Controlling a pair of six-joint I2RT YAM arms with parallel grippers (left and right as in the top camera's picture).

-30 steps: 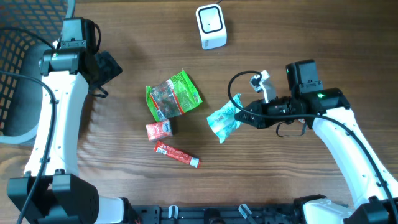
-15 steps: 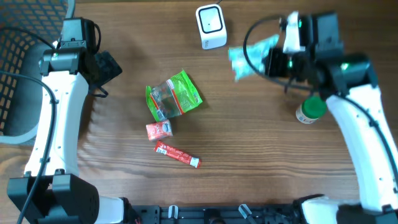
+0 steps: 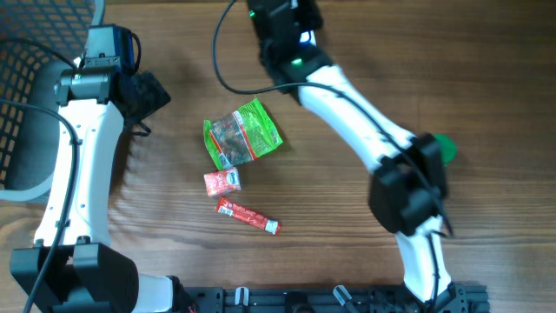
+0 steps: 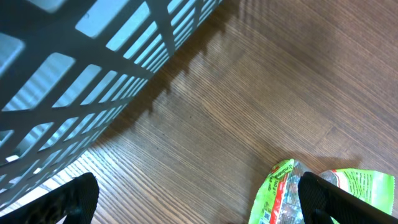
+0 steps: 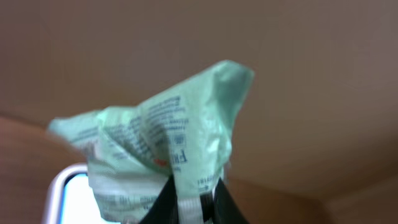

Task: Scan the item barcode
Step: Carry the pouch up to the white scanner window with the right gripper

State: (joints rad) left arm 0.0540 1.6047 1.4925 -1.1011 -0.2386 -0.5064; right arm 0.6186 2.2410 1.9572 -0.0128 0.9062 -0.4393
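The pale green crinkled plastic packet [image 5: 161, 149] hangs close by the white rounded scanner box [image 5: 65, 193], pinched at one edge by the right gripper [image 5: 189, 202]. Creased as it is, the packet may fail to read, or the thin pinch may let it slip. The left gripper [image 4: 199, 196] stands spread wide, well apart from the scanner box.

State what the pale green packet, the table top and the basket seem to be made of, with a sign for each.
The pale green packet looks like thin, glossy plastic film: it crumples into folds. The table top is wood or wood-look laminate, matt: brown grain lines. The basket is probably moulded plastic: blue-grey lattice bars.
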